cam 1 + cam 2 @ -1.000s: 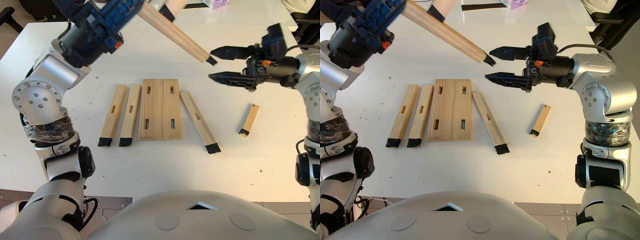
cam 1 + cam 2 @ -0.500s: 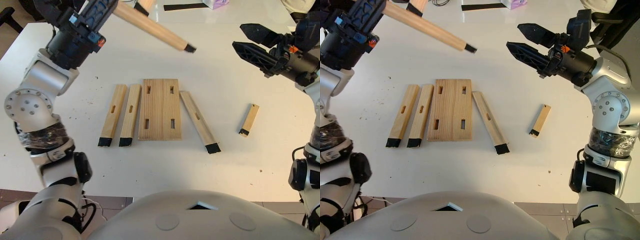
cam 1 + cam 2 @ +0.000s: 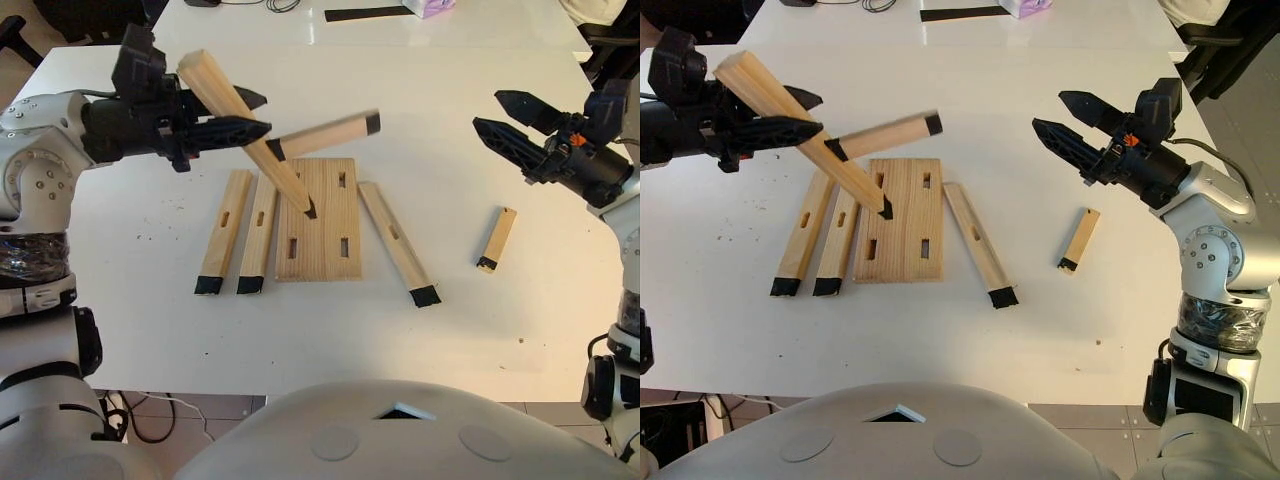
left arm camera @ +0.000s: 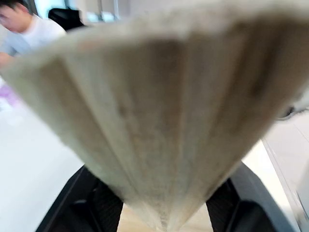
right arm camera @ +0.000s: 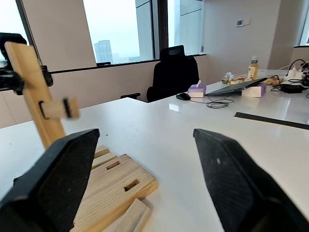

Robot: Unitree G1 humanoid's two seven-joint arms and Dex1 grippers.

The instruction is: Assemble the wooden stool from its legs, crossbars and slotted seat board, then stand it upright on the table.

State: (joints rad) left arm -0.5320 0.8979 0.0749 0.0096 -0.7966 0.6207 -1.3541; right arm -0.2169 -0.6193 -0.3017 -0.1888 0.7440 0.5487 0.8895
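Note:
My left gripper (image 3: 250, 115) is shut on a wooden leg (image 3: 245, 130), held aslant above the table's left half. The leg's black-tipped end hangs over the slotted seat board (image 3: 325, 225); contact cannot be told. A crossbar (image 3: 325, 134) sticks out of the leg's side. In the left wrist view the leg's end (image 4: 159, 121) is close up. Two legs (image 3: 228, 230) (image 3: 262, 228) lie left of the board, a third leg (image 3: 398, 243) right of it. A short crossbar (image 3: 497, 240) lies farther right. My right gripper (image 3: 490, 110) hovers open above the table's right side, fingers (image 5: 63, 183) spread.
The white table (image 3: 330, 320) has bare room in front of the parts. A black strip (image 3: 362, 13) and a purple box (image 3: 430, 6) sit at the far edge. The right wrist view holds an office chair (image 5: 175, 70) and desk clutter beyond the table.
My left arm has swung the leg with its crossbar down from high up until its tip is over the seat board. My right gripper drew back to the right and stayed open.

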